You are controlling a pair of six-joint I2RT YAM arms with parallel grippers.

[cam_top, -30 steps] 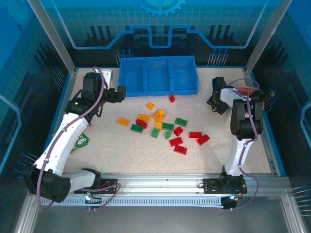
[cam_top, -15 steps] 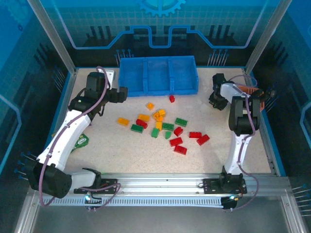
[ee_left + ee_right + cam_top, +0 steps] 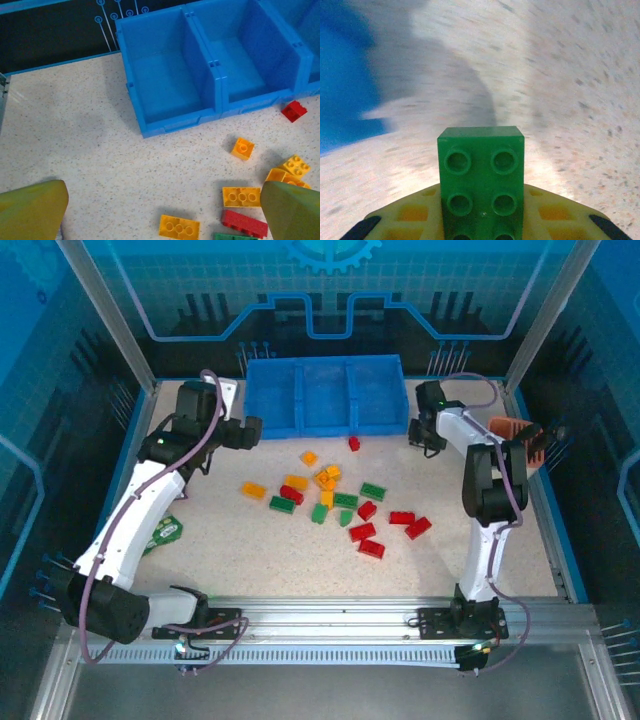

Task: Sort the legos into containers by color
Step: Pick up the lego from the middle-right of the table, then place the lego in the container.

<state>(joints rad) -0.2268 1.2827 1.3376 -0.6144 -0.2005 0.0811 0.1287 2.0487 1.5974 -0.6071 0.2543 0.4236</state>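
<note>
Our right claw is clenched on a green lego. The lego sits between the claw's yellow pads and juts out ahead of them. It is glossy green and two studs wide. We see three rows of studs, and the nearest row is cut off by the picture's edge. Beyond the brick the speckled tabletop is smeared. A blue blur to this claw's left may be the tray, though we cannot be sure from the wrist. From above, the claw hangs just beside the right end of the blue tray.

Our left claw is released, its two olive fingers spread wide. Ahead of it lies the tray's left compartment. Between the fingers lie orange-yellow legos and a long red lego. A small red lego lies ahead and to the right, just beside the tray's front wall. The other legos, red, green and orange-yellow, lie scattered on the tabletop between the two claws.
</note>
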